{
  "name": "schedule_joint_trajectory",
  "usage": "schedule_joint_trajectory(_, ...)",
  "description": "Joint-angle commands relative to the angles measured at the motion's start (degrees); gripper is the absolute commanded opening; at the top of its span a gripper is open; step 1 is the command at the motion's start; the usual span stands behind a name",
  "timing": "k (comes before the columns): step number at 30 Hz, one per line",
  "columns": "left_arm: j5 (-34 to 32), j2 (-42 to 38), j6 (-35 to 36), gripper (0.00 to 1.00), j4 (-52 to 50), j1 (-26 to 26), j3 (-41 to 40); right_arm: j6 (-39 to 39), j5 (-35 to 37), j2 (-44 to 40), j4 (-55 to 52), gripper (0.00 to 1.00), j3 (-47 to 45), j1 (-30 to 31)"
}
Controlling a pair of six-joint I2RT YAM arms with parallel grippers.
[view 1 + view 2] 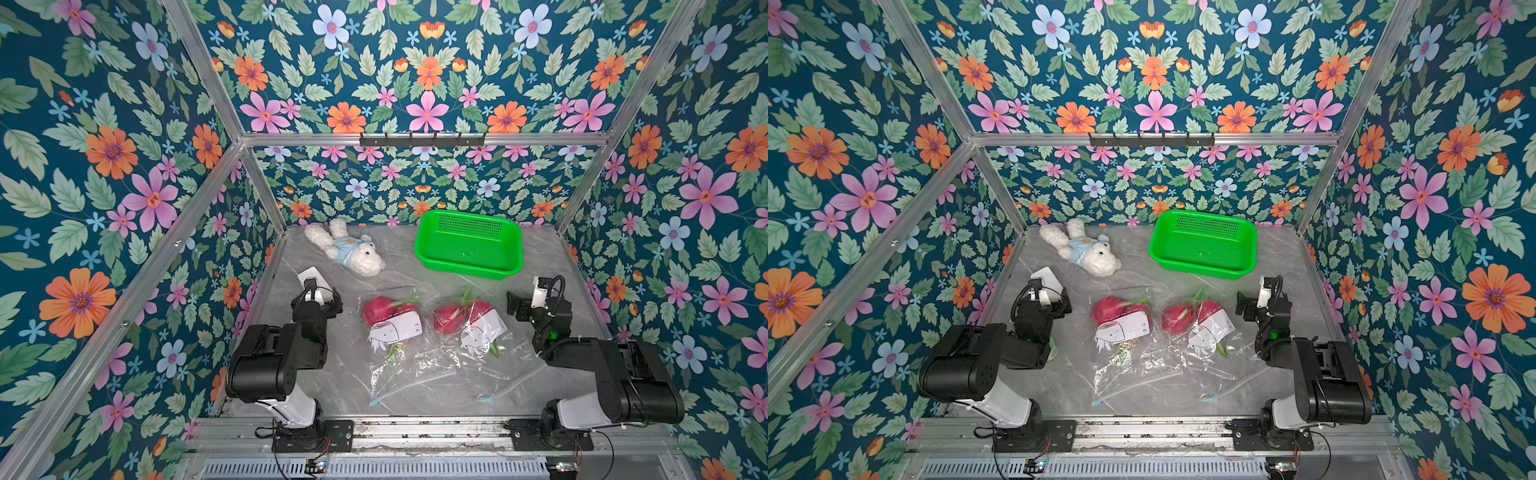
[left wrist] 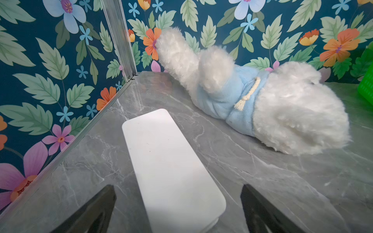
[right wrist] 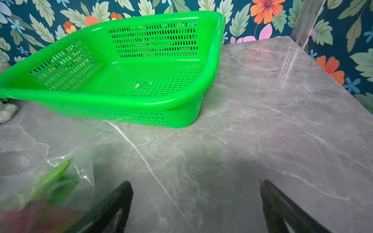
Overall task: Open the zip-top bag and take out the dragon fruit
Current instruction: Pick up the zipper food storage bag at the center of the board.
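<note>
Lower left, your left gripper point(image 1: 320, 293) hangs released. At centre, two zip-top bags point(image 1: 399, 374) lie on the counter point(image 1: 345, 390) holding the dragon fruit point(image 1: 376, 309), zippers toward the bottom edge, likely for reach. Your right gripper point(image 1: 514, 306) waits released beside them.

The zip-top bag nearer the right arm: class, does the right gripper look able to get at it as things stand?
Probably yes: the right gripper stands open right beside the bag, and the green basket sits farther back, out of its way.
</note>
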Motion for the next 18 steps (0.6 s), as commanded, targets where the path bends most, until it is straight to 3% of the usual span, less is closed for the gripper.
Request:
schedule_joint_trajectory(1,0.1,-0.1,0.5,0.99,1.8,0.0,0.1,-0.8,0.8,0.0,1.2,0.99,0.3,0.1)
schedule_joint_trajectory(18,1.0,-0.2,0.3,0.99,1.5,0.5,0.3,-0.3,0.7,0.0,1.2,0.99,0.3,-0.3)
